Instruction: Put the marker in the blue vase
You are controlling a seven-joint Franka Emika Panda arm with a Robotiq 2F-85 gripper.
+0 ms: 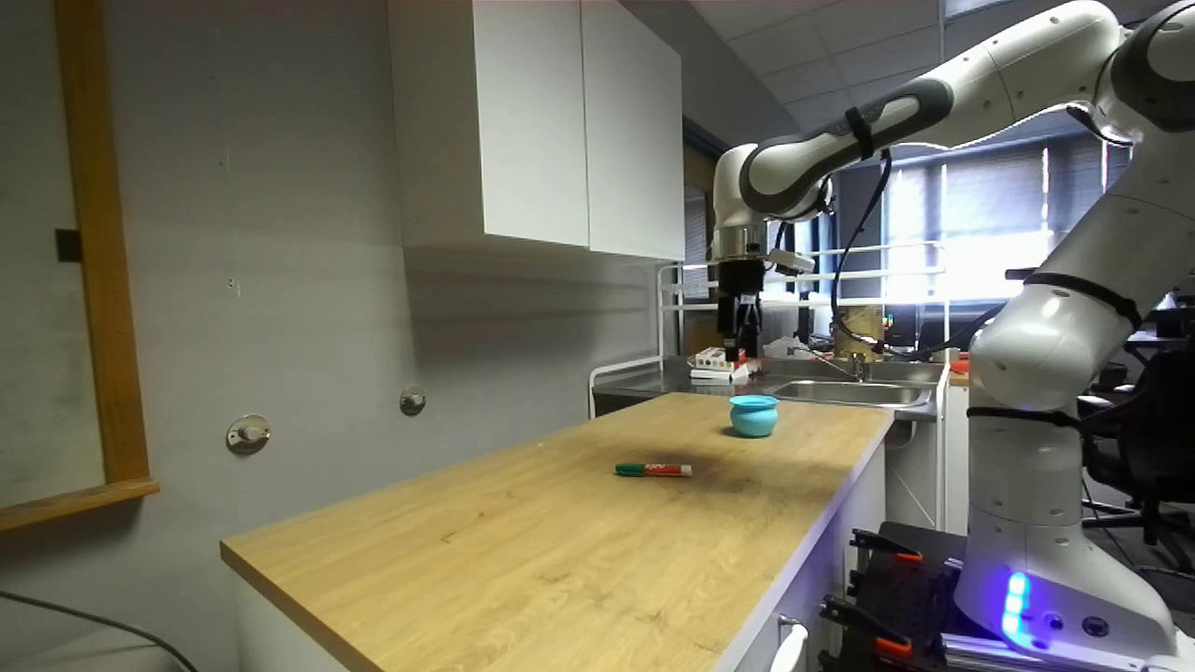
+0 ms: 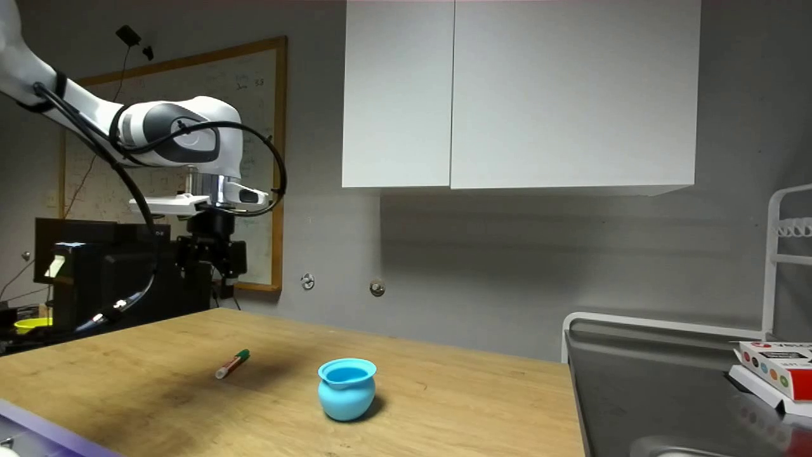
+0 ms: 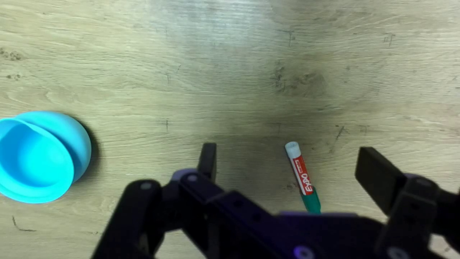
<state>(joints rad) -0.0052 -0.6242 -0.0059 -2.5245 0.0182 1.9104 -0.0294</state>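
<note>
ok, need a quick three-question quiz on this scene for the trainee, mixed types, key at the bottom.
1. True or false: the marker lies on the wooden countertop, outside the blue vase and not touching it.

2. Multiple choice: what colour is the marker's cap?
A) red
B) green
C) blue

3. Short answer: judging by the wrist view, is the tool open or shut, and is it holding anything?

Key
1. True.
2. B.
3. Open, with its fingers spread wide; it holds nothing.
</note>
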